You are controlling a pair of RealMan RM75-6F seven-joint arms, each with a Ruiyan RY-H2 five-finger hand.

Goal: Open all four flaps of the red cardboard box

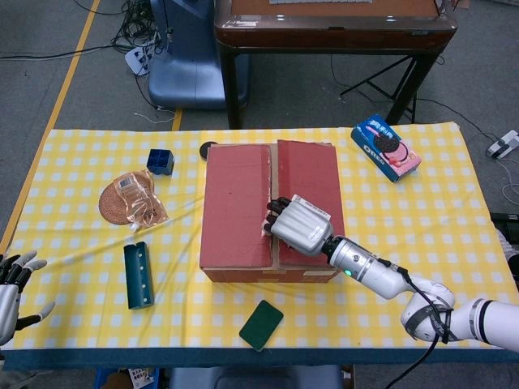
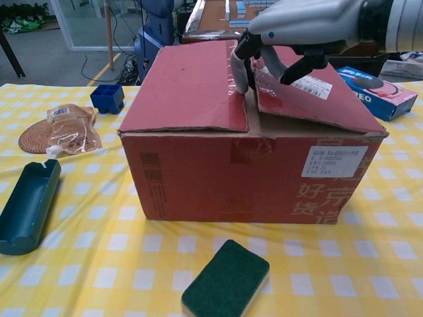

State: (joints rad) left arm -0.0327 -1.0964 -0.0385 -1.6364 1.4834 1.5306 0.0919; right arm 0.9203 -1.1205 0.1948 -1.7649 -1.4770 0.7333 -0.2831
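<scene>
The red cardboard box (image 1: 243,212) (image 2: 251,178) stands mid-table with its two top flaps down; the right flap (image 2: 310,99) is tilted up a little at the seam. My right hand (image 1: 298,224) (image 2: 291,26) lies on the box top. Its fingers (image 2: 239,69) curl down into the seam against the right flap's inner edge, and the thumb sits over that flap near the white label, so the edge is pinched. My left hand (image 1: 12,288) hovers off the table's near left corner with fingers spread and empty.
A teal holder (image 1: 138,275) (image 2: 26,205) lies left of the box and a green sponge (image 1: 261,324) (image 2: 226,280) in front of it. A pouch on a woven coaster (image 1: 130,200) and a small blue box (image 1: 160,161) sit at left. A cookie box (image 1: 386,147) is at back right.
</scene>
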